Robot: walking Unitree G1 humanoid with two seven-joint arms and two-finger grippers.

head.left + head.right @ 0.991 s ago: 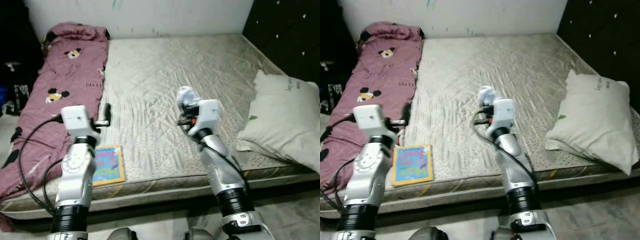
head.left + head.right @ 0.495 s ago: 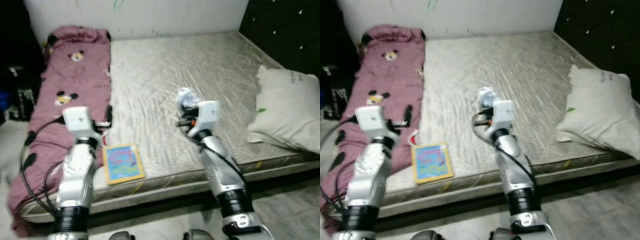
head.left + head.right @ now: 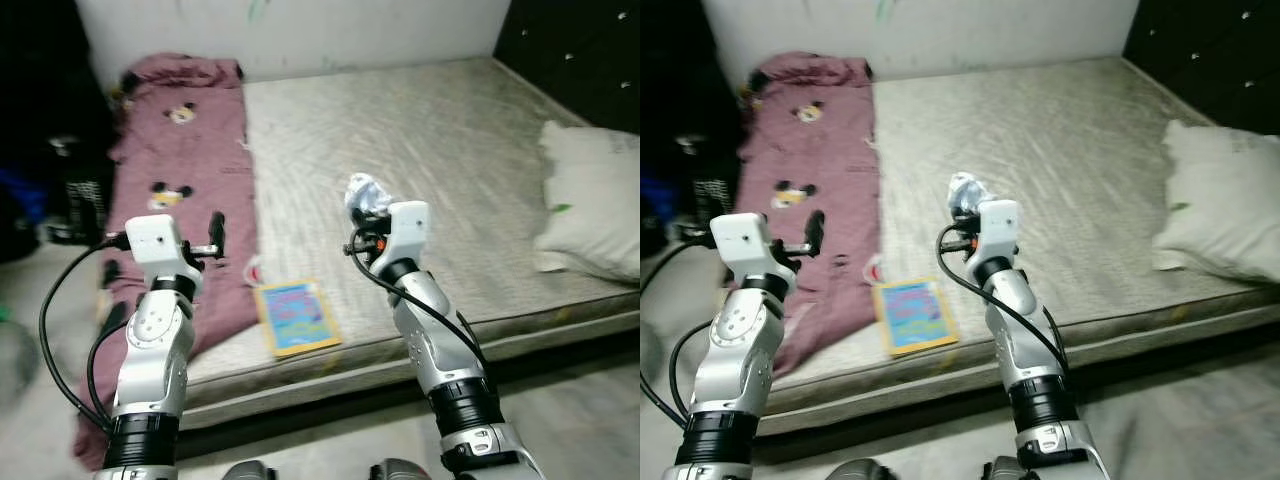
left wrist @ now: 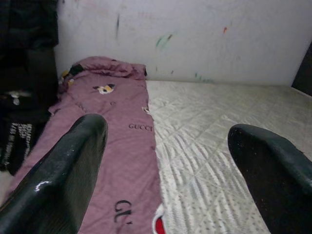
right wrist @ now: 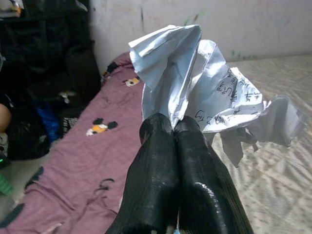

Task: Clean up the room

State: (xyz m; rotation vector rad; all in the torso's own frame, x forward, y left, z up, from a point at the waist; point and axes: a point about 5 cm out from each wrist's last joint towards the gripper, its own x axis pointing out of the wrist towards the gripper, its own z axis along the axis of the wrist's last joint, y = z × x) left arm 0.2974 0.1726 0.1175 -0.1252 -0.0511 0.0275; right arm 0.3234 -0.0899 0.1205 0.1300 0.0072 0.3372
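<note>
Bare mattress (image 3: 440, 150) bears maroon blanket (image 3: 180, 190), book (image 3: 296, 317), pillow (image 3: 595, 210)

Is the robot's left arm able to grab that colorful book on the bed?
Probably yes. The left gripper is open with nothing in it, and the book lies bare near the mattress edge, just beside that arm.

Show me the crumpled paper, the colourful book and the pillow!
crumpled paper (image 5: 204, 92), right wrist view, its middle.
colourful book (image 3: 296, 317), left eye view, cover centre.
pillow (image 3: 595, 215), left eye view, its middle.
</note>
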